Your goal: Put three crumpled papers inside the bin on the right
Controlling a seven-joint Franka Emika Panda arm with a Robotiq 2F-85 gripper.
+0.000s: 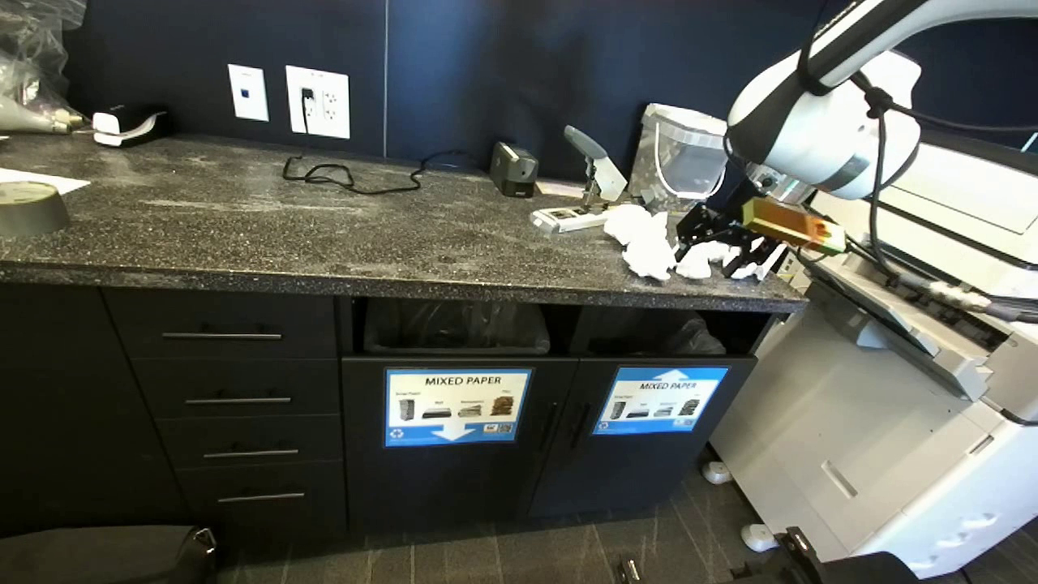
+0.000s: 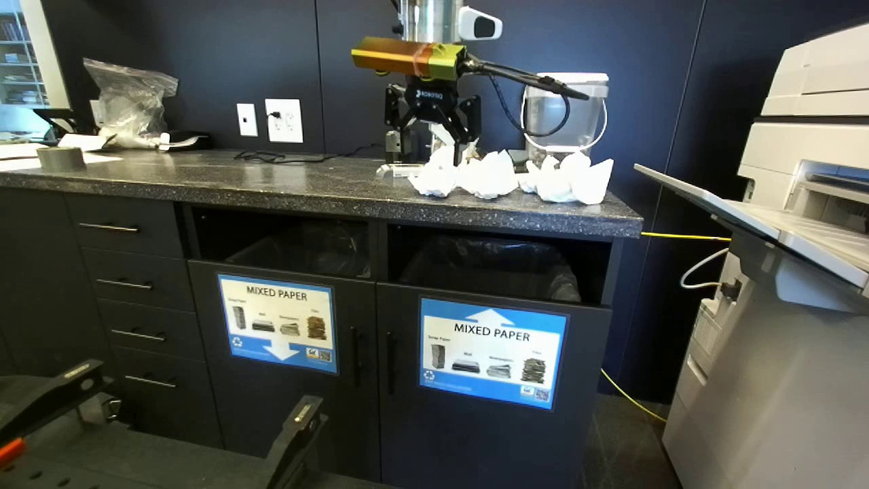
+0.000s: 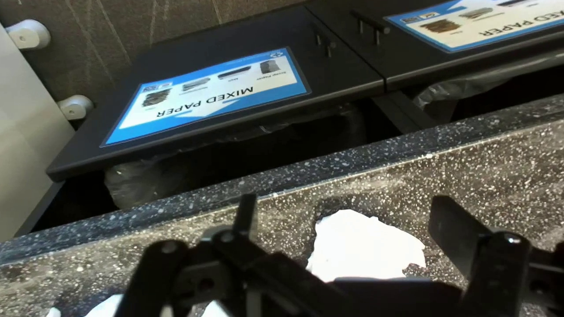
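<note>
Several white crumpled papers lie near the front edge of the dark speckled counter, at its right end, in both exterior views (image 1: 647, 243) (image 2: 487, 175). My gripper (image 2: 431, 159) points down over the leftmost wads in an exterior view. In the wrist view, the gripper's fingers (image 3: 343, 203) are wide apart, with one crumpled paper (image 3: 363, 246) between them. I cannot tell whether they touch it. Other wads are partly hidden behind the gripper. The right bin (image 2: 489, 428), with a light-blue MIXED PAPER sign, is below the counter. Its slot is open; it also shows in the wrist view (image 3: 185, 57).
A similar bin (image 2: 285, 401) stands to the left. A stapler (image 1: 568, 219), a pencil sharpener (image 1: 513, 170) and a translucent bucket (image 1: 679, 154) stand behind the papers. A printer (image 2: 753, 380) is at the right. The counter edge (image 2: 502, 216) overhangs the bin slots.
</note>
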